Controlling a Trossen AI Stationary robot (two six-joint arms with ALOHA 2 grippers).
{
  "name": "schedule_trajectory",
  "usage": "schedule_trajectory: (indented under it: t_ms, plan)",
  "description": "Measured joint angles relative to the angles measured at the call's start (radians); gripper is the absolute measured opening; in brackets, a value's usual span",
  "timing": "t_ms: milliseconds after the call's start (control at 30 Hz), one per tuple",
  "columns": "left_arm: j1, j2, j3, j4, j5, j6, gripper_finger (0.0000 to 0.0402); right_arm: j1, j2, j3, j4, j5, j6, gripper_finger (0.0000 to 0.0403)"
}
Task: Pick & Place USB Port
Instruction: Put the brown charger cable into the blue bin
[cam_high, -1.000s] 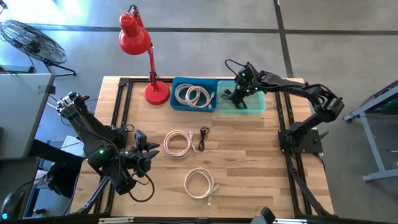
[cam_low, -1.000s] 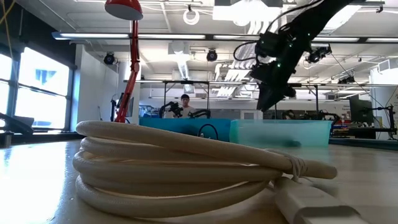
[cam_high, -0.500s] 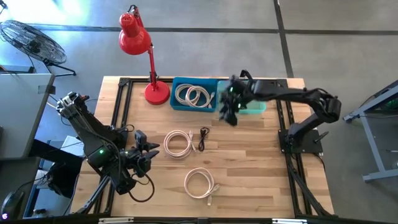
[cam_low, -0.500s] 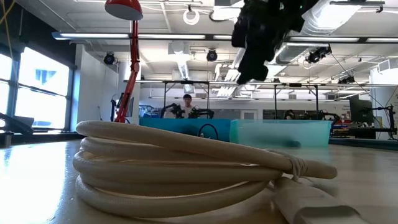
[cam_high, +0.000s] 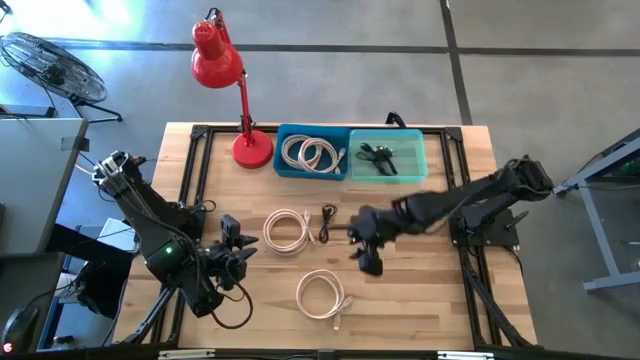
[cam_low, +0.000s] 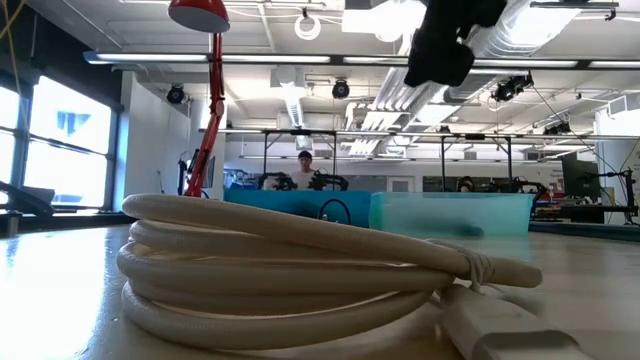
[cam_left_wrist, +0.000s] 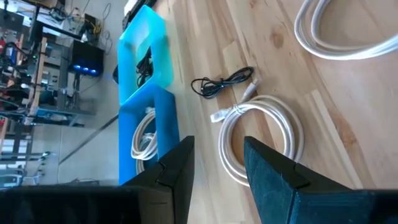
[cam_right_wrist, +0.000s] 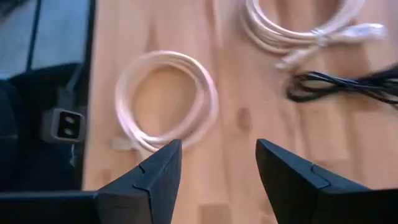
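Observation:
Two coiled white USB cables lie flat on the wooden table: one (cam_high: 288, 230) at the middle, one (cam_high: 322, 293) nearer the front edge. A small black cable (cam_high: 328, 215) lies beside the middle coil. My right gripper (cam_high: 365, 250) hovers open above the table, right of the black cable; its wrist view (cam_right_wrist: 217, 155) shows nothing between the fingers. My left gripper (cam_high: 243, 252) stands open at the left of the middle coil (cam_left_wrist: 261, 137), also with nothing between its fingers (cam_left_wrist: 217, 152).
A blue bin (cam_high: 312, 152) with coiled white cables and a teal bin (cam_high: 388, 158) with a black cable stand at the far edge. A red desk lamp (cam_high: 250, 148) stands left of them. Bare wood lies right of the front coil.
My right gripper has swung fast from over the teal bin toward the table's near edge and left, and now hangs over the table's middle. A black cable lies in the teal bin. The left arm has kept still.

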Motion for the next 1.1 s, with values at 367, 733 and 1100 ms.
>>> schedule_trajectory:
  t_ms: [367,733,1100]
  plan:
    - [0.0,0.025,0.0,0.049,0.015,0.0,0.0133,0.249,0.187,0.0,0.224,0.04,0.031,0.0199]
    - [0.0,0.025,0.0,0.092,0.09,0.01,0.0133,0.264,0.397,0.193,0.197,0.073,-0.066,0.0199]
    - [-0.001,0.025,0.0,0.091,0.152,0.012,0.0133,0.266,0.556,0.404,-0.139,0.1,-0.124,0.0199]
